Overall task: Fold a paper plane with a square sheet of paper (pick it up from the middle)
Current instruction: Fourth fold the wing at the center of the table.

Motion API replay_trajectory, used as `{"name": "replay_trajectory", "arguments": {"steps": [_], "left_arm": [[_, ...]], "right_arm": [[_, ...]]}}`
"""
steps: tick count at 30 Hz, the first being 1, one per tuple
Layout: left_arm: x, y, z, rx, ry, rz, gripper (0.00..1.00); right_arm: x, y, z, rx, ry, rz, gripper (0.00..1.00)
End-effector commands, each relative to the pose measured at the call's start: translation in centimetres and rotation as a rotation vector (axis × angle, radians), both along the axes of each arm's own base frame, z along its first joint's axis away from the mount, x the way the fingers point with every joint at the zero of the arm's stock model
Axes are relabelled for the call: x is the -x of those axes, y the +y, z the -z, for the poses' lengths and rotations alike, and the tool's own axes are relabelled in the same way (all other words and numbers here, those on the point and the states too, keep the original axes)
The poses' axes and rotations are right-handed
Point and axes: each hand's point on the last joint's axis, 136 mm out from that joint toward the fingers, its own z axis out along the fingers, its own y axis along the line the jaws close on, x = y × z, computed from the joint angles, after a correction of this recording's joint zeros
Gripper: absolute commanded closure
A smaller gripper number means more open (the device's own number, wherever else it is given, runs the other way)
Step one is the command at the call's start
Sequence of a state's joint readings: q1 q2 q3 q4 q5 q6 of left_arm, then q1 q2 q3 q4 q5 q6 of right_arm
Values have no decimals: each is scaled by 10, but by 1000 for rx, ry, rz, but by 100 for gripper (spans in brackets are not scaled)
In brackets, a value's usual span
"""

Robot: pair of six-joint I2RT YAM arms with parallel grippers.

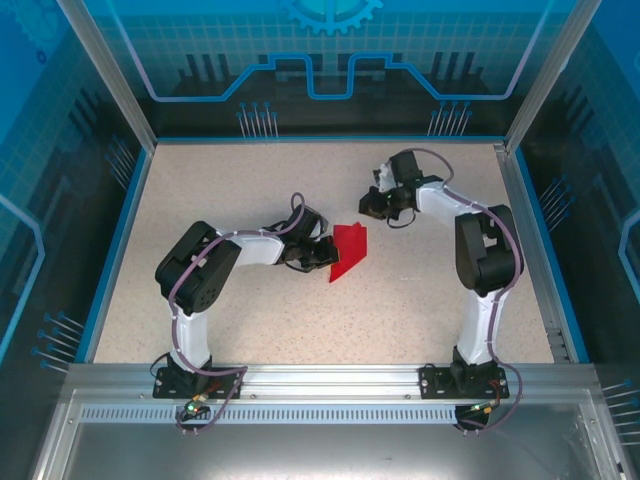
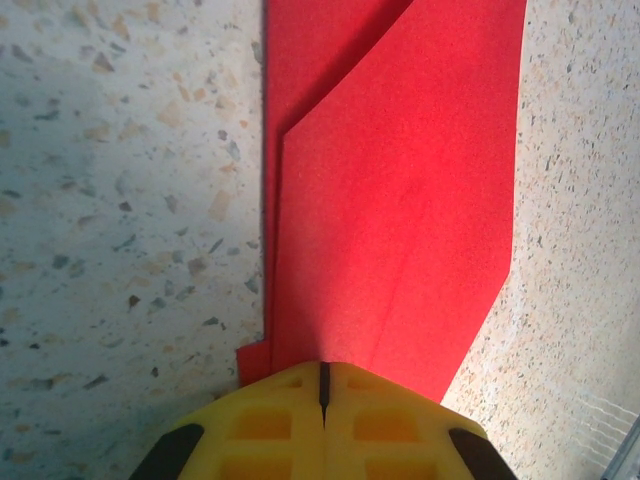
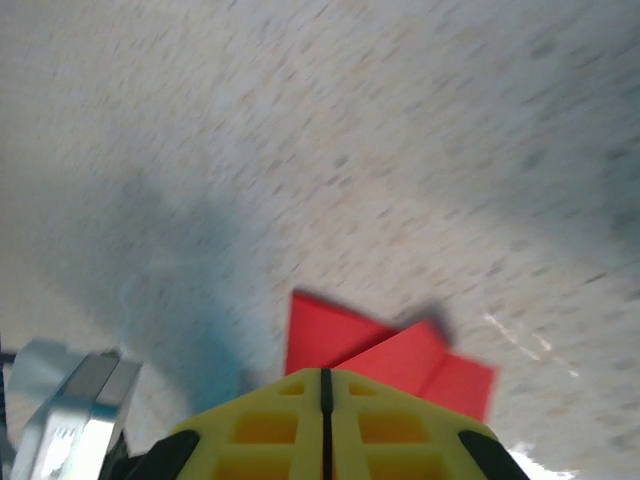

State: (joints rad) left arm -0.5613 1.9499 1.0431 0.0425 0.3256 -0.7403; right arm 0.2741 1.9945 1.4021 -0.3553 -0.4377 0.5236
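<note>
The red sheet of paper (image 1: 350, 248) lies flat near the table's middle, folded into a narrow shape with layered flaps and a slanted end. In the left wrist view the folded paper (image 2: 400, 200) stretches away from my left gripper (image 2: 323, 368), whose yellow fingers are shut, tips on top of the paper's near end; a small red corner pokes out beside them. From above, the left gripper (image 1: 322, 258) sits at the paper's left edge. My right gripper (image 1: 372, 208) is shut with nothing in it, just beyond the paper's far end. The right wrist view is blurred, with the paper (image 3: 340, 335) past the right gripper (image 3: 323, 375).
The speckled table (image 1: 250, 320) has a raised blue rim (image 1: 118, 240) and aluminium posts at its corners. A metal rail (image 1: 330, 378) with both arm bases runs along the near edge. A grey metal part (image 3: 60, 400) shows at the lower left of the right wrist view.
</note>
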Motion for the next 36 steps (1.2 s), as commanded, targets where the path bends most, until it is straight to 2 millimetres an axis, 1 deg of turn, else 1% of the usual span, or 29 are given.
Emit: {"name": "replay_trajectory", "arguments": {"steps": [1, 4, 7, 13, 15, 18, 21, 24, 26, 28, 29, 31, 36], "left_arm": [[27, 21, 43, -144, 116, 11, 100], [26, 21, 42, -142, 114, 12, 100], [25, 19, 41, -143, 109, 14, 100], [24, 19, 39, -140, 107, 14, 100], [24, 19, 36, -137, 102, 14, 100], [20, 15, 27, -126, 81, 24, 100], [14, 6, 8, -81, 34, 57, 100], [6, -3, -18, -40, -29, 90, 100], [1, -10, -39, 2, -70, 106, 94], [-3, -16, -52, 35, -96, 108, 89], [-5, -18, -55, 48, -100, 107, 87], [-6, -20, -56, 64, -96, 102, 86], [0, -24, -44, 84, -43, 108, 86]], "right_arm": [[38, 29, 21, -38, 92, -70, 92], [51, 38, 33, -59, 132, -80, 92], [60, 39, 46, -55, 175, -82, 93], [72, 35, 66, -42, 227, -87, 93], [75, 32, 76, -29, 252, -82, 93], [79, 25, 89, -8, 278, -69, 93], [82, 18, 96, 19, 288, -62, 93], [84, 12, 101, 45, 298, -52, 93], [84, 9, 103, 53, 302, -46, 93], [84, 9, 104, 52, 302, -46, 93], [85, 8, 104, 54, 305, -44, 93], [85, 8, 104, 58, 314, -41, 93], [85, 7, 105, 68, 325, -40, 93]]}}
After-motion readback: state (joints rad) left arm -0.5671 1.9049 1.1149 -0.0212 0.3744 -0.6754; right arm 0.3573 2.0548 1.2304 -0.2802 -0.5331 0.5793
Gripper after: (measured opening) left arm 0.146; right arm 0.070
